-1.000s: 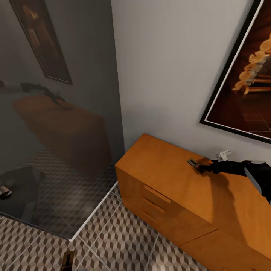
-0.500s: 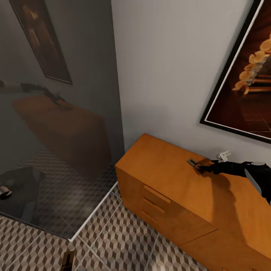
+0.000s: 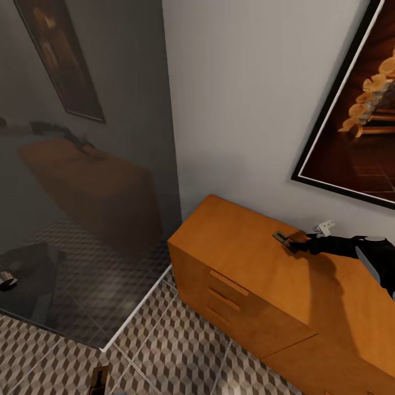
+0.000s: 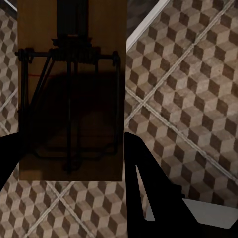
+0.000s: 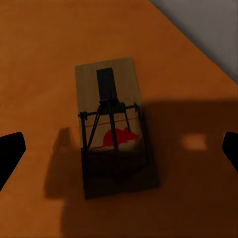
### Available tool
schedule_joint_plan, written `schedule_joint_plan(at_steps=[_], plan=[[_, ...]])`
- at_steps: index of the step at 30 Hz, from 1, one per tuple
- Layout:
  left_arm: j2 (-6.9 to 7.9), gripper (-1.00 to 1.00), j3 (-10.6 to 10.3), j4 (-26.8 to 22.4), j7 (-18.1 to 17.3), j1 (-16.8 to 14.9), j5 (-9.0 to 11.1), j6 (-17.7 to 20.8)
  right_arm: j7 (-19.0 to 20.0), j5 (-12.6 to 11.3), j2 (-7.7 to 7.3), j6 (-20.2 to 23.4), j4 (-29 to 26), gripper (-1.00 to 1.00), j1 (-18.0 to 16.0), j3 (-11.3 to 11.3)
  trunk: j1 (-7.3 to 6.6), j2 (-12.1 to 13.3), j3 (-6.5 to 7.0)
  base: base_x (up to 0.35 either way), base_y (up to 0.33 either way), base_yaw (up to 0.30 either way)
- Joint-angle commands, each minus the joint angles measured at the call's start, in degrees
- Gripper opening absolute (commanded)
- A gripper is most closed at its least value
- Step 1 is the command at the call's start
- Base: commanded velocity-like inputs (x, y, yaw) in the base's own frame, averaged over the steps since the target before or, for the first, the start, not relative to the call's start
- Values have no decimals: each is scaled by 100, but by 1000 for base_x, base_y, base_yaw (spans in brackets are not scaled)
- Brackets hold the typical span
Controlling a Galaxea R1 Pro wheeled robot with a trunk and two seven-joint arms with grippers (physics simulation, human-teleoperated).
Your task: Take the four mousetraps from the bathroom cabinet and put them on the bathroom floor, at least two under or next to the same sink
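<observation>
One mousetrap [image 3: 283,238], a tan board with a dark wire and a red mouse print [image 5: 113,126], lies on top of the orange-brown cabinet [image 3: 236,241] near the wall. My right gripper [image 3: 297,244] hovers just over it, open, with its fingertips [image 5: 11,148] spread wide to either side of the board. My left gripper [image 4: 69,144] is shut on a second mousetrap [image 4: 69,94], held above the cube-patterned bathroom floor [image 4: 188,74]. That trap also peeks in at the lower edge of the head view [image 3: 99,377].
A dark glass panel [image 3: 82,192] with a white floor strip stands left of the cabinet and mirrors the room. A large framed picture [image 3: 356,109] hangs above the cabinet. A small white fitting [image 3: 326,225] sits by the wall behind my right gripper. Drawer handles [image 3: 227,282] face the tiled floor [image 3: 181,351].
</observation>
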Motion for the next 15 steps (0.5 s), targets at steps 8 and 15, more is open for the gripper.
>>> schedule_joint_plan(at_steps=[8, 15], plan=[[-7, -100, -36, 19, 33, -6, -23, -11, 56, -51, 80, 43, -3, 100, -5, 36, 3, -11, -10, 0, 0, 0], [-7, -100, -36, 19, 33, -6, -23, -11, 62, -47, 97, 42, -3, 100, -5, 36, 3, -11, -10, 0, 0, 0]])
